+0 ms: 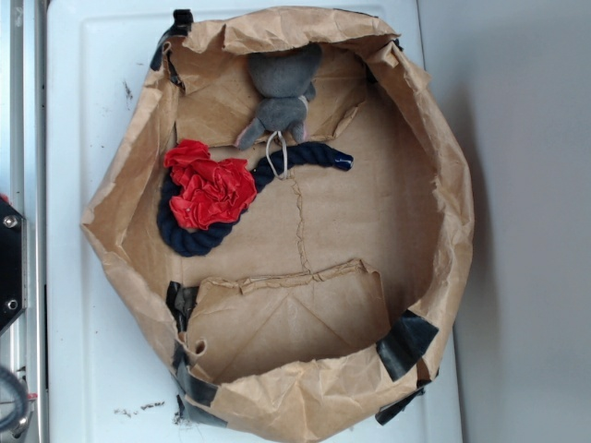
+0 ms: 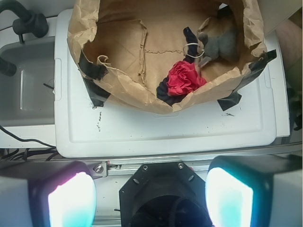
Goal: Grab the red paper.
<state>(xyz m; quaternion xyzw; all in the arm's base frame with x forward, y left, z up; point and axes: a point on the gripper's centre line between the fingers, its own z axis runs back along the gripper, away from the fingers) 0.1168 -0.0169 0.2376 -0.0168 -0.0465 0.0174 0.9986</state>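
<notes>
The red paper (image 1: 211,188) is a bright red ruffled wad lying in the left part of a brown paper bag tray (image 1: 434,138), on top of a dark navy twisted rope (image 1: 189,235). It also shows in the wrist view (image 2: 183,78), near the tray's near wall. My gripper (image 2: 150,194) is open, its two glowing pads (image 2: 71,201) wide apart and empty, held back above the robot base, well short of the tray. The gripper is not in the exterior view.
A grey plush toy (image 1: 282,92) lies at the tray's back, touching the rope's end; it also shows in the wrist view (image 2: 220,40). The tray sits on a white plastic lid (image 2: 165,130). A grey bin (image 2: 28,80) and black cables stand to the left in the wrist view.
</notes>
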